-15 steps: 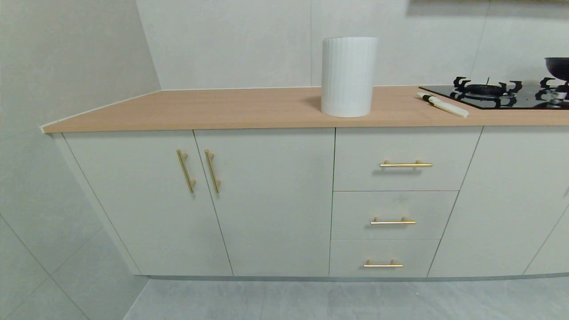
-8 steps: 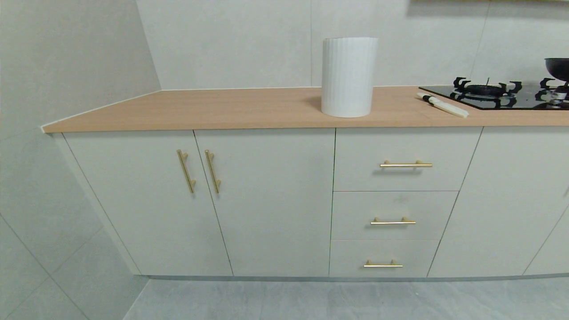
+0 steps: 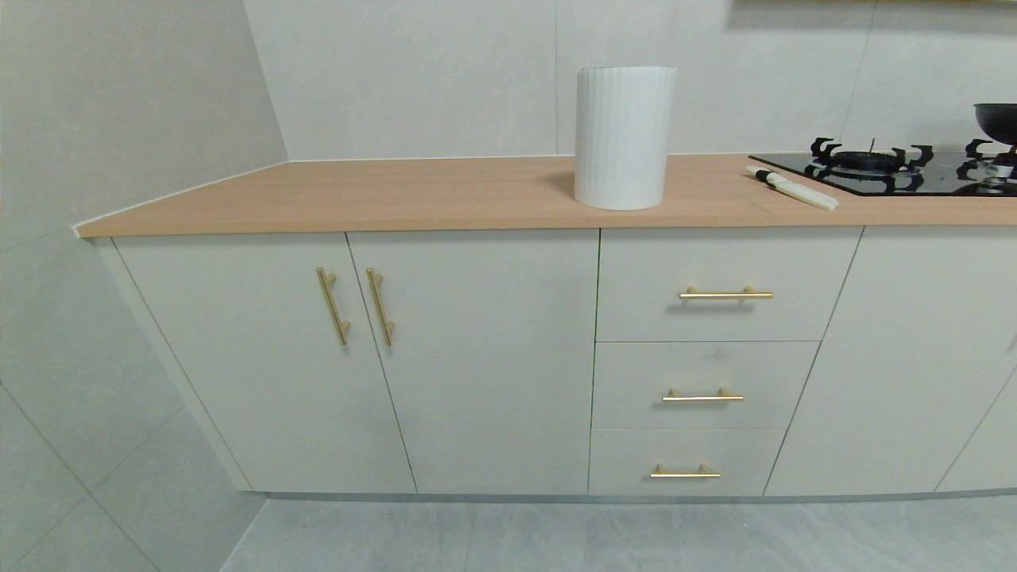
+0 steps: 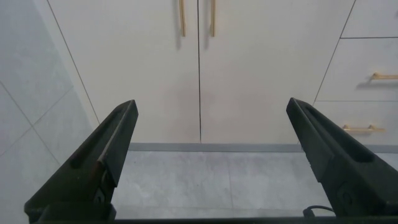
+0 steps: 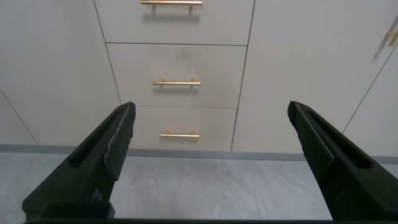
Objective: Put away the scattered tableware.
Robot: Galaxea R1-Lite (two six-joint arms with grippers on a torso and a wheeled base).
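Observation:
A white ribbed cylindrical holder (image 3: 623, 137) stands on the wooden countertop (image 3: 413, 195). To its right, a pale utensil with a dark band (image 3: 790, 187) lies beside the stove. My left gripper (image 4: 211, 109) hangs low in front of the cabinet doors (image 4: 199, 68), open and holding nothing. My right gripper (image 5: 210, 111) hangs low facing the drawers (image 5: 177, 81), open as well, nothing between its fingers.
A black gas stove (image 3: 898, 168) with a dark pot (image 3: 997, 121) sits at the counter's right end. Below are two doors with gold handles (image 3: 356, 306) and three drawers (image 3: 703, 342). A tiled wall closes the left side; grey floor (image 3: 556, 540) lies in front.

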